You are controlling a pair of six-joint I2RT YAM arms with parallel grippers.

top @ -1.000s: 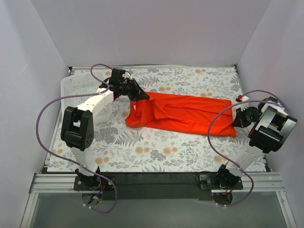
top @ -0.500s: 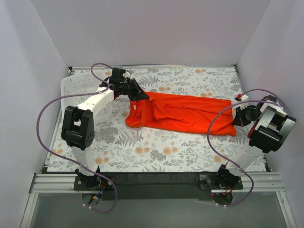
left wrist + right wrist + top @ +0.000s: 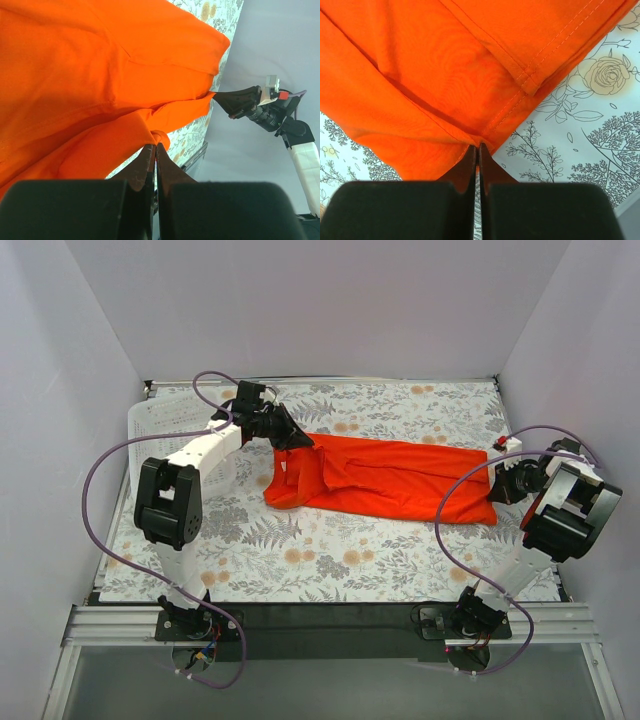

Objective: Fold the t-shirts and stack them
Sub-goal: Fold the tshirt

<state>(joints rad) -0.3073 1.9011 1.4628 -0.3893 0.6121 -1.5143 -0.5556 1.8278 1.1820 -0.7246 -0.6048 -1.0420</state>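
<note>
A bright orange-red t-shirt [image 3: 385, 478] is stretched across the middle of the floral table between my two grippers. My left gripper [image 3: 303, 443] is shut on the shirt's far left edge, and the cloth hangs folded below it. In the left wrist view the gripper [image 3: 155, 145] pinches a bunched fold of the t-shirt [image 3: 90, 75]. My right gripper [image 3: 494, 485] is shut on the shirt's right end. In the right wrist view the gripper [image 3: 478, 147] pinches a hemmed edge of the t-shirt [image 3: 445, 70] just above the table.
A white perforated basket [image 3: 170, 435] stands at the far left, partly under my left arm. White walls close in the table [image 3: 330, 560] on three sides. The black front rail [image 3: 330, 618] runs along the near edge.
My right gripper has shifted slightly toward the back with the shirt's end. The left arm and shirt barely moved.
</note>
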